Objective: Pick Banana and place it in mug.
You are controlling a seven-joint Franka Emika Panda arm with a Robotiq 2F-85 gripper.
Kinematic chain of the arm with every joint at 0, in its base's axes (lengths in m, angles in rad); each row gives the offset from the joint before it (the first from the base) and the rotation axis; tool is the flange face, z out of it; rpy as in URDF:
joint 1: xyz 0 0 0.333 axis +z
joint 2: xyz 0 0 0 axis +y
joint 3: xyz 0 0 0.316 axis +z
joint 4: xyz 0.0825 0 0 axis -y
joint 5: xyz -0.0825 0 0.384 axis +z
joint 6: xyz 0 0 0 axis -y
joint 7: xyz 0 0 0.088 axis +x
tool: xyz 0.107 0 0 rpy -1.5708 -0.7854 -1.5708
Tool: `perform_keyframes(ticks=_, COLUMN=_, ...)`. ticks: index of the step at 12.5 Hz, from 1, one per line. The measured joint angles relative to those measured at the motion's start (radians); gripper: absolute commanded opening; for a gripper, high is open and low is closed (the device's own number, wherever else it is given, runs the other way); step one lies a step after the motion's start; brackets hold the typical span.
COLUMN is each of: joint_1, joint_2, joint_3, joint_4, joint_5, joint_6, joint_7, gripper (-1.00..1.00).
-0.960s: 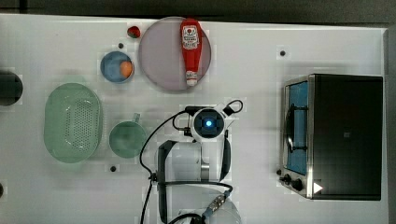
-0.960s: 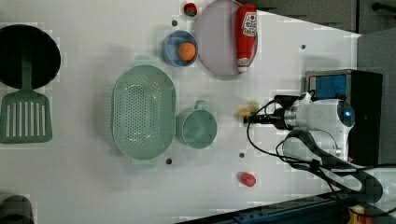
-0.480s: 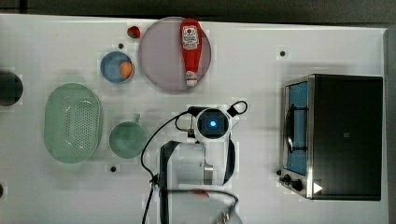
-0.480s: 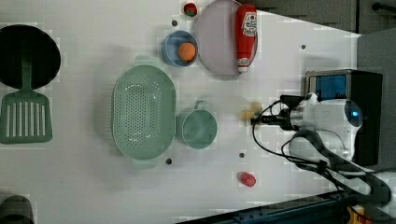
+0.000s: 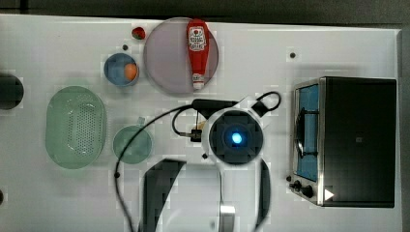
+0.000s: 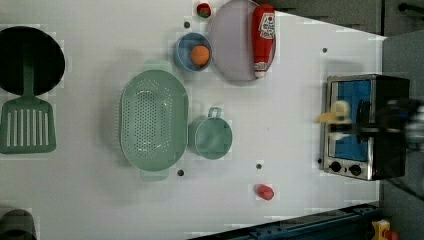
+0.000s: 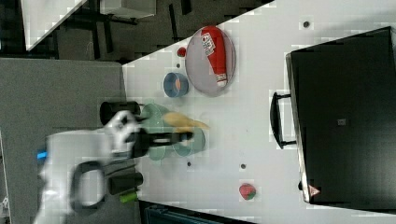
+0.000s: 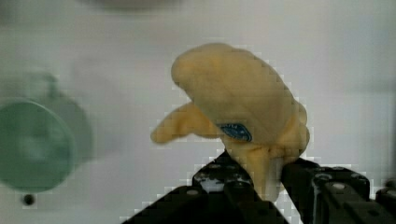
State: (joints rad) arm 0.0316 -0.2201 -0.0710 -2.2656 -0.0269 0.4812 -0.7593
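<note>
Banana (image 8: 243, 107) count is one, and you also have one mug (image 6: 212, 138), one perforated basket (image 6: 152, 120), one blue bowl (image 6: 191, 51) with an orange ball, one plate (image 5: 169, 55) bearing a ketchup bottle (image 5: 197, 50), and one toaster oven (image 5: 345, 140) on the counter (image 6: 280, 130). You can see in the wrist view that the tool (image 8: 268, 179) is clamped on the banana's lower end, holding it up off the counter. Your mug stands apart from it, just beside the basket, its mouth uncovered.
</note>
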Motion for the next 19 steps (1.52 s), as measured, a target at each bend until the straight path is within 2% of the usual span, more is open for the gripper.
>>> perform_keyframes(ticks=2, joint_1=-0.002, joint_2=-0.075, joint_3=0.017, joint_4=0.082, joint_5=0.006, joint_6=-0.099, joint_7=0.032, gripper=-0.46)
perform_keyframes(ticks=4, joint_1=-0.002, joint_2=-0.111, joint_3=0.057, joint_4=0.082, joint_5=0.0, joint_6=-0.104, joint_7=0.073, gripper=-0.46)
perform_keyframes(ticks=6, joint_1=-0.021, joint_2=-0.088, joint_3=0.171, joint_4=0.066, joint_5=0.016, joint_6=-0.161, joint_7=0.166, gripper=-0.46)
perform_keyframes(ticks=9, joint_1=0.013, joint_2=-0.005, joint_3=0.336, joint_4=0.041, joint_5=0.188, joint_6=-0.129, joint_7=0.385, gripper=-0.46)
perform_keyframes(ticks=10, joint_1=0.037, joint_2=0.003, joint_3=0.365, joint_4=0.027, joint_5=0.203, joint_6=-0.13, joint_7=0.442, gripper=-0.46)
perform_keyframes(ticks=11, joint_1=0.05, joint_2=0.007, joint_3=0.404, joint_4=0.008, joint_5=0.201, joint_6=-0.102, joint_7=0.503, gripper=-0.46)
perform_keyframes(ticks=13, joint_1=0.061, joint_2=0.009, joint_3=0.492, joint_4=-0.061, joint_5=0.212, joint_6=0.087, joint_7=0.619, gripper=-0.46)
perform_keyframes(ticks=16, joint_1=0.082, joint_2=0.047, joint_3=0.516, joint_4=-0.129, joint_5=0.211, joint_6=0.215, joint_7=0.757, gripper=-0.46)
perform_keyframes(ticks=19, joint_1=0.07, joint_2=0.234, joint_3=0.504, joint_4=-0.109, joint_5=0.172, joint_6=0.35, joint_7=0.794, gripper=-0.46)
